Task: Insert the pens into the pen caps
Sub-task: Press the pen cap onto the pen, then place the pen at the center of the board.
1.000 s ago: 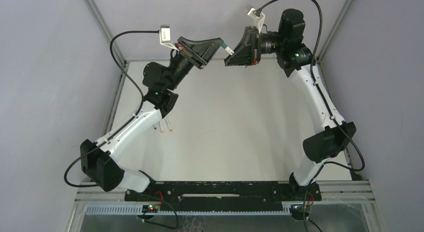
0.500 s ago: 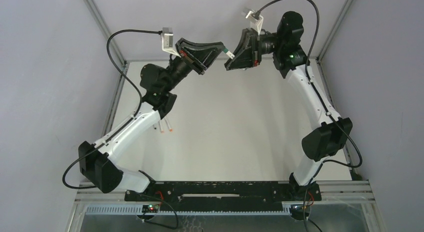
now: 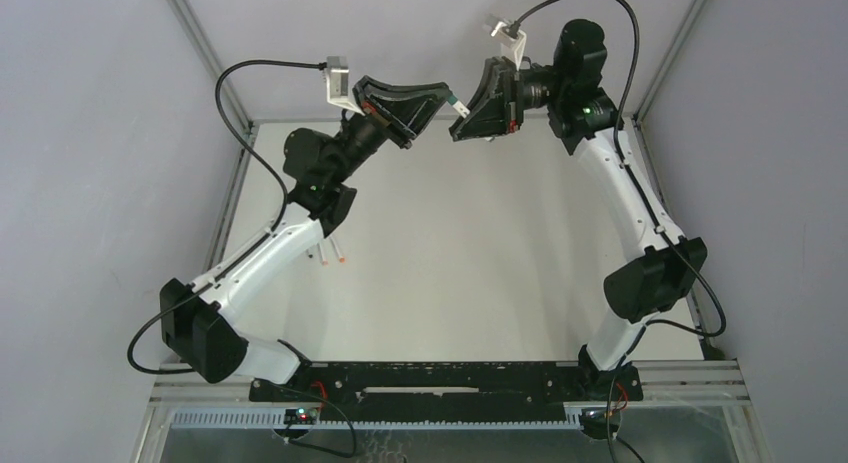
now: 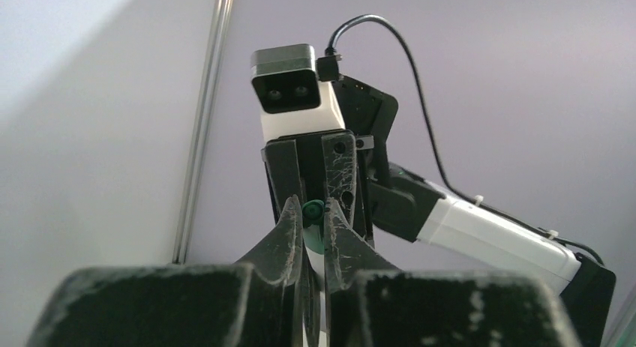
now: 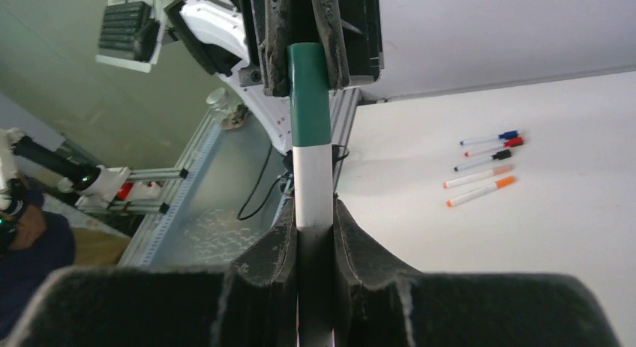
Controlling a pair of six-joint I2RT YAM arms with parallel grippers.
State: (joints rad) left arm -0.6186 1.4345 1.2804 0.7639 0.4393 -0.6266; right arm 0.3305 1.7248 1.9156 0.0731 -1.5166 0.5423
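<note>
High above the back of the table, a white-barrelled pen with a green pen cap spans the gap between my two grippers. My right gripper is shut on the white barrel. My left gripper is shut on the green pen cap, whose round end shows between its fingers. From above, the left gripper and right gripper face each other tip to tip, with a short piece of the pen between them. Several other pens with coloured ends lie side by side on the table.
In the top view, the table pens lie mostly hidden under the left arm. The right arm arches along the table's right side. Grey walls and metal frame posts close in the back corners.
The two grippers have drawn slightly closer together, and less of the pen shows between them than one second ago. Over the last half second both arms have moved slightly.
</note>
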